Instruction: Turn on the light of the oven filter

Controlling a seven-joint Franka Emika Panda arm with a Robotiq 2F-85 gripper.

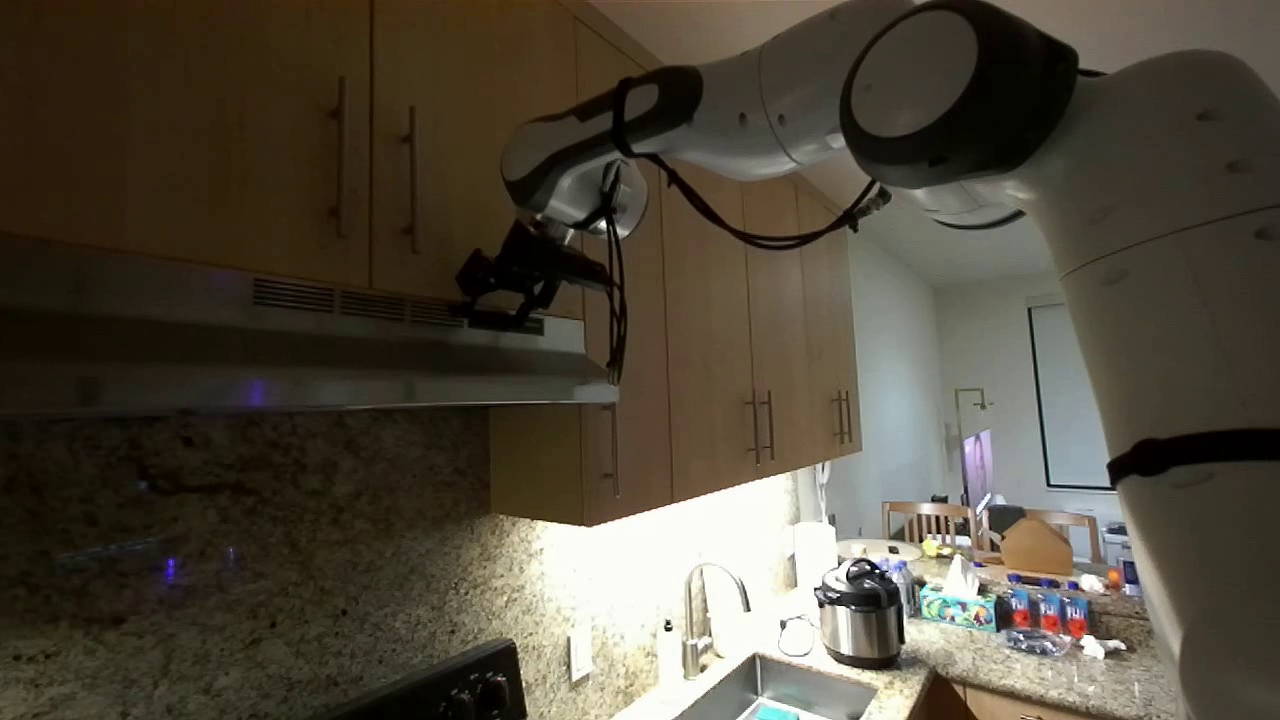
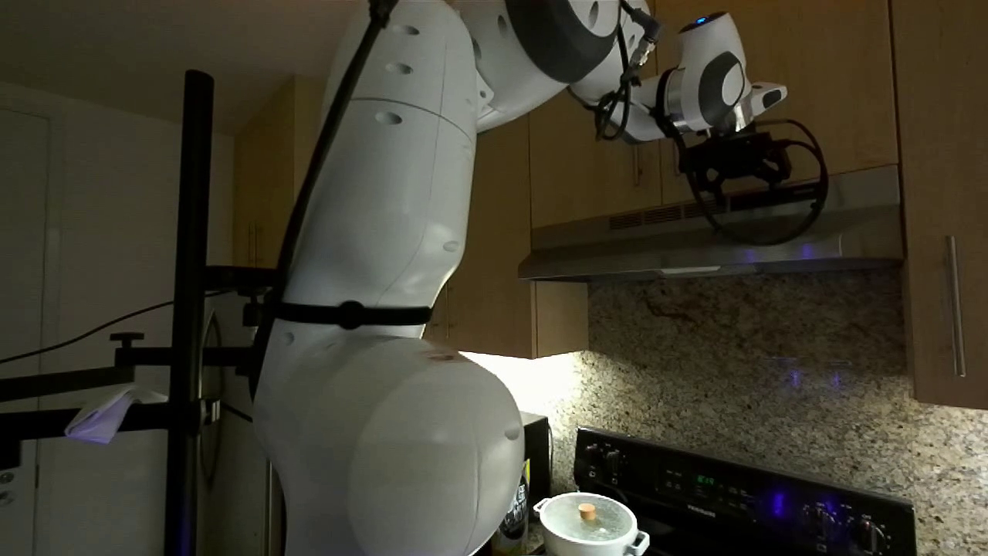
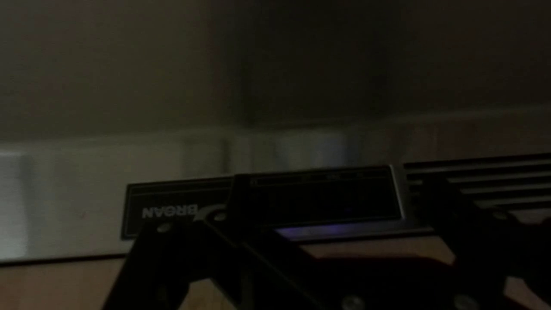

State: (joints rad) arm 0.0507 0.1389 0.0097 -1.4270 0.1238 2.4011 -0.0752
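Black fingers (image 3: 245,202) stand spread apart in the wrist view, with the dark control panel (image 3: 327,196) of the range hood (image 1: 280,345) showing in the gap between them. They overlap the panel's outline; whether either one touches it cannot be told. White "BROAN" lettering (image 3: 170,211) appears upside down on the panel, and a slotted vent (image 3: 495,183) lies just beside it.

Both exterior views show the steel range hood mounted directly beneath wooden cabinets (image 1: 470,130) and above a black stove console (image 2: 733,496). The white arm (image 1: 740,110) extends to the hood's front, black cables (image 1: 775,241) hanging from it. A pale strip (image 2: 691,271) shows on the hood's underside. The speckled backsplash (image 1: 220,560) is dim there and brightly lit below the neighbouring cabinets.

A white lidded pot (image 2: 588,533) stands near the console. In an exterior view, a steel-and-black cooker (image 1: 862,620) sits beside the sink (image 1: 805,680) on the tabletop (image 1: 990,665).
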